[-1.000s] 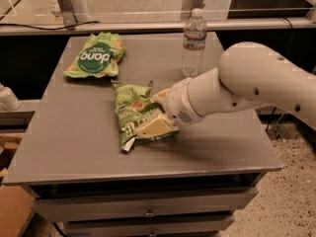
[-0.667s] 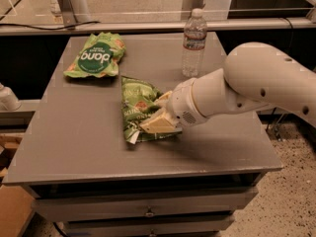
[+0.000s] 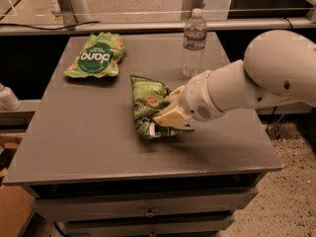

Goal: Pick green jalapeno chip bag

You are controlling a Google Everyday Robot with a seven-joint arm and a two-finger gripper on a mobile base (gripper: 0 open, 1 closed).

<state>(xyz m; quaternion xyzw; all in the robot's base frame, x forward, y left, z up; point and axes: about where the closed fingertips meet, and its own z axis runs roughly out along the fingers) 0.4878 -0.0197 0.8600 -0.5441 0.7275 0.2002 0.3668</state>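
The step in hand is the lift, and the surroundings set the limits. At the upper left of the grey table (image 3: 84,132) lies a smaller green bag (image 3: 95,57) with a round dark logo, well apart from the work, so it should not get in the way. In the middle of the frame, the green jalapeno chip bag (image 3: 145,98) is held just above the tabletop with its right side taken up by the gripper (image 3: 167,110). The pale fingers are closed on that side of the bag and pinch a fold of its film between them.

A good lift here goes straight up and slowly, because the hold is on one edge and the free left part will likely hang and swing. The film looks slippery, so the pinch should be firm as the bag rises. A water bottle (image 3: 193,42) stands upright just above and right of the gripper, near the white arm (image 3: 256,80). Any rise should avoid drifting that way and tipping it.

The bag itself is long and green, crumpled and puckered where it is held. It has pale lettering, a round picture near its middle and a light seam at its lower end. It looks light and partly air-filled, so it will probably crush rather than resist.
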